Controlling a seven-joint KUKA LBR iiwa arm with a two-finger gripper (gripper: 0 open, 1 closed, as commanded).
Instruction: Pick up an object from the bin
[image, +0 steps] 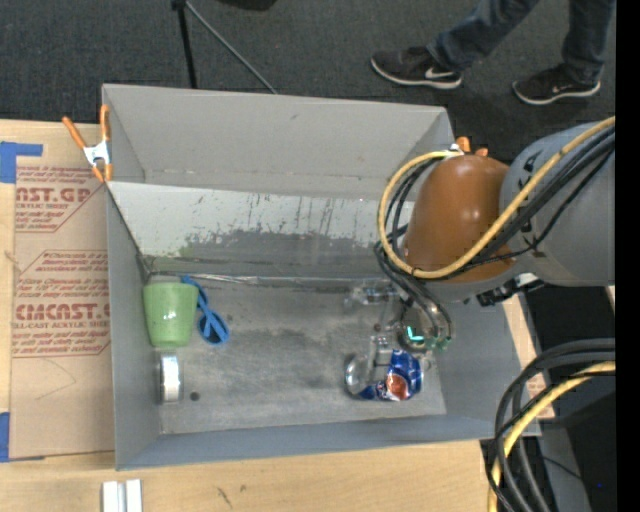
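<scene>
1. Claw (388, 345) hangs low at the bin's (280, 150) 4 o'clock corner, just above a crumpled blue, red and silver thing (398, 380); whether it is spread or pressed together I cannot tell.
2. A green cup (168, 312), a blue looped piece (210, 320) and a small white roll (170, 378) lie well apart at 9 o'clock, so nothing crowds the grasp.
3. Best done, I judge, by centring over the thing's bulk, descending straight, staying off the wall at 5 o'clock, and squeezing firmly, since crumpled foil may slip.

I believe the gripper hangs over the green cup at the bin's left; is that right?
No: the camera view shows the gripper over the crumpled blue and red thing at the right of the bin; the green cup lies at left.
</scene>
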